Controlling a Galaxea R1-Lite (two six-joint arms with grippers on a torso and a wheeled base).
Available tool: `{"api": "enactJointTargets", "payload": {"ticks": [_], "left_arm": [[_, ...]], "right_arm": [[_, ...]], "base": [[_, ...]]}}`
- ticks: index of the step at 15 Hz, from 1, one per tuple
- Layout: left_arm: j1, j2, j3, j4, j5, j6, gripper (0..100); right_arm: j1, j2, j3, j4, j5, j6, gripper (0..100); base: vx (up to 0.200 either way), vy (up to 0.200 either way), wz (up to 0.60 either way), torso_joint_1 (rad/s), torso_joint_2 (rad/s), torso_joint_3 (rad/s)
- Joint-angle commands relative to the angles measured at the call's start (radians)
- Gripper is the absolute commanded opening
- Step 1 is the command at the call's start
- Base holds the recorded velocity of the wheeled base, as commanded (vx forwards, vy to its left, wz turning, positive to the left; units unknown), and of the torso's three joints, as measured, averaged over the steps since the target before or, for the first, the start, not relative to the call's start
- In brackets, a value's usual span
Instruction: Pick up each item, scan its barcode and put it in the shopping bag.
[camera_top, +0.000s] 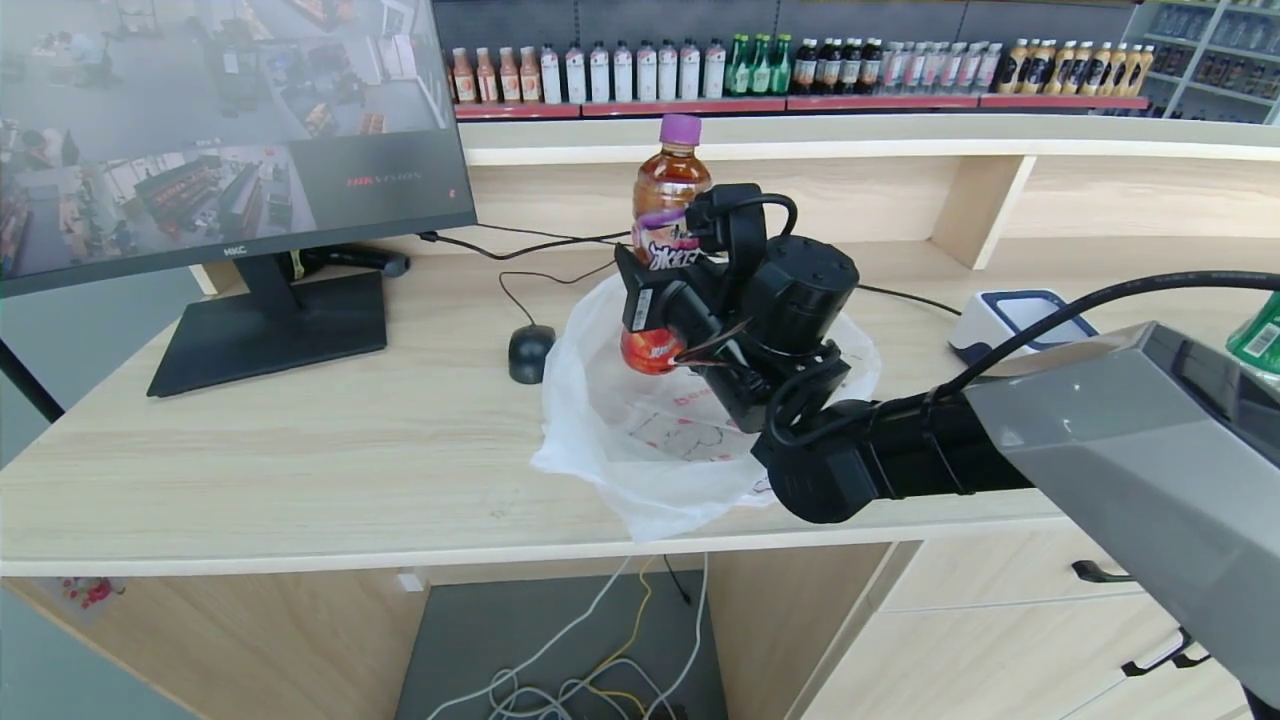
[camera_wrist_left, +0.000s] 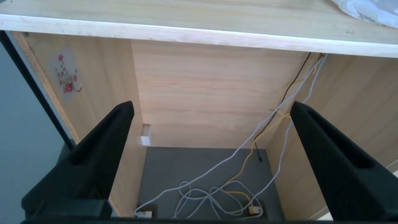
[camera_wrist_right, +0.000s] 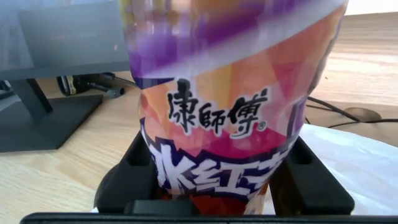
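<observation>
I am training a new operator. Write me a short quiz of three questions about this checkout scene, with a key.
1. True or false: the right gripper is shut on the purple-capped drink bottle.
2. Over which thing is the bottle held? A) white shopping bag B) computer mouse C) barcode scanner
3. Fill in: the left gripper is ____ (open or shut).
Key: 1 true; 2 A; 3 open.
</observation>
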Motion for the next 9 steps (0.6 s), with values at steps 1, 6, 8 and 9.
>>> {"api": "enactJointTargets", "payload": {"ticks": [1, 6, 8, 9], "left_arm": [[0.000, 0.000, 0.000, 0.000, 0.000, -0.001, 100], [0.000, 0.000, 0.000, 0.000, 0.000, -0.001, 100], [0.000, 0.000, 0.000, 0.000, 0.000, -0.001, 100], [0.000, 0.000, 0.000, 0.000, 0.000, -0.001, 100]], "right_arm": [[0.000, 0.008, 0.002, -0.001, 0.001, 0.000, 0], [0.000, 0.033, 0.002, -0.001, 0.001, 0.000, 0], [-0.002, 0.036, 0.005, -0.001, 0.001, 0.000, 0], [-0.003, 0.041, 0.005, -0.001, 0.001, 0.000, 0]], "base": [[0.000, 0.000, 0.00, 0.000, 0.00, 0.000], [0.000, 0.000, 0.00, 0.000, 0.00, 0.000], [0.000, 0.000, 0.00, 0.000, 0.00, 0.000], [0.000, 0.000, 0.00, 0.000, 0.00, 0.000]]}}
